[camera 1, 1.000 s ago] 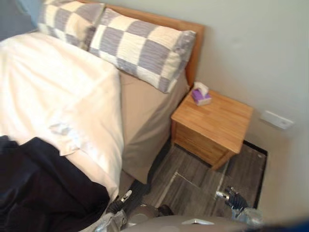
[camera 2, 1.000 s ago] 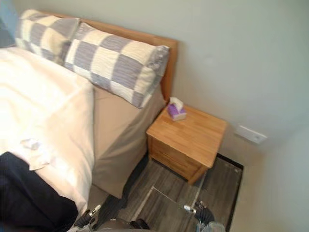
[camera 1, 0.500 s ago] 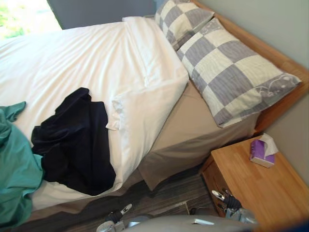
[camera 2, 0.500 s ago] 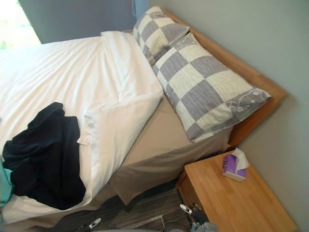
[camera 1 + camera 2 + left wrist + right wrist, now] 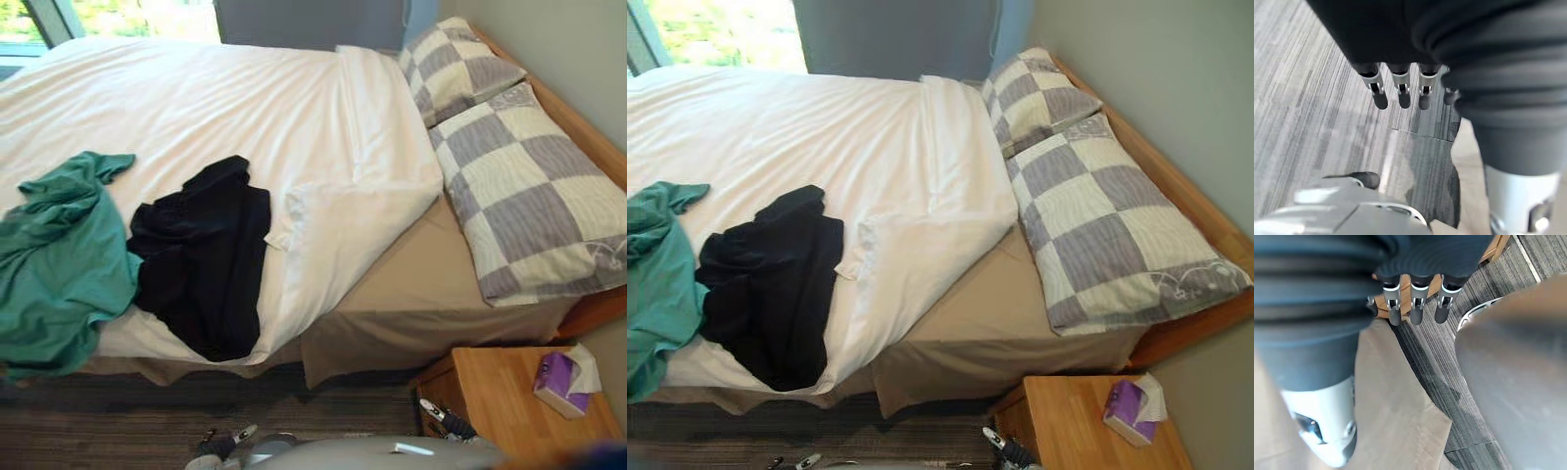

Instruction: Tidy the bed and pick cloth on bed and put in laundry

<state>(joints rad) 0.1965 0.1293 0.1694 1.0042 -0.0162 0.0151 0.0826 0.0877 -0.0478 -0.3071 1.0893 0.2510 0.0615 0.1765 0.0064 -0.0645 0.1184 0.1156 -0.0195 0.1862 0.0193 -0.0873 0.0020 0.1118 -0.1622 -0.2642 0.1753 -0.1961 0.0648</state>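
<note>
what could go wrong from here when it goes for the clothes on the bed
The black garment lies on the white duvet beside its folded-back corner, so a grab may catch duvet too and rumple the bed. It touches the green garment, which reaches the near edge and could get dragged to the floor. The right hand hangs open near the nightstand; lifting it might clip that.

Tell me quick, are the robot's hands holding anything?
Left hand: open, holding nothing.
Right hand: open, holding nothing.
</note>
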